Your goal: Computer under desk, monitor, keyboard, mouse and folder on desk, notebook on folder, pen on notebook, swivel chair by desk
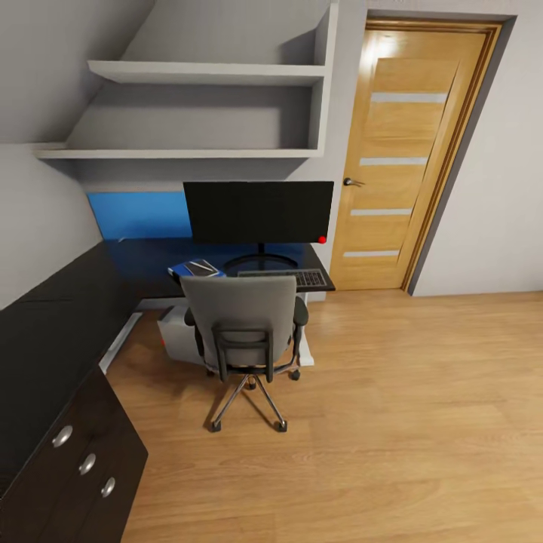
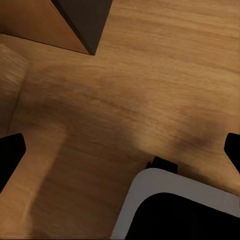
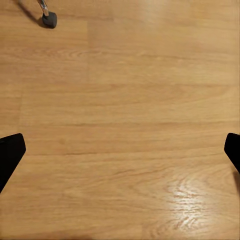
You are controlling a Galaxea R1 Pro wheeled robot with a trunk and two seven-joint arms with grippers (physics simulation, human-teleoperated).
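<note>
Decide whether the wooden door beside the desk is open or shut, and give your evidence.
Shut. The light wooden door with frosted strips sits flush within its frame, showing no gap and no room beyond.

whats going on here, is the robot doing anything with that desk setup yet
Nothing is being handled right now. Both grippers, left and right, hang open over the wooden floor, holding nothing. The robot looks at the desk from a distance. The monitor and keyboard are on the desk, the blue folder lies there with the dark notebook on it, and the swivel chair is pulled up in front.
</note>
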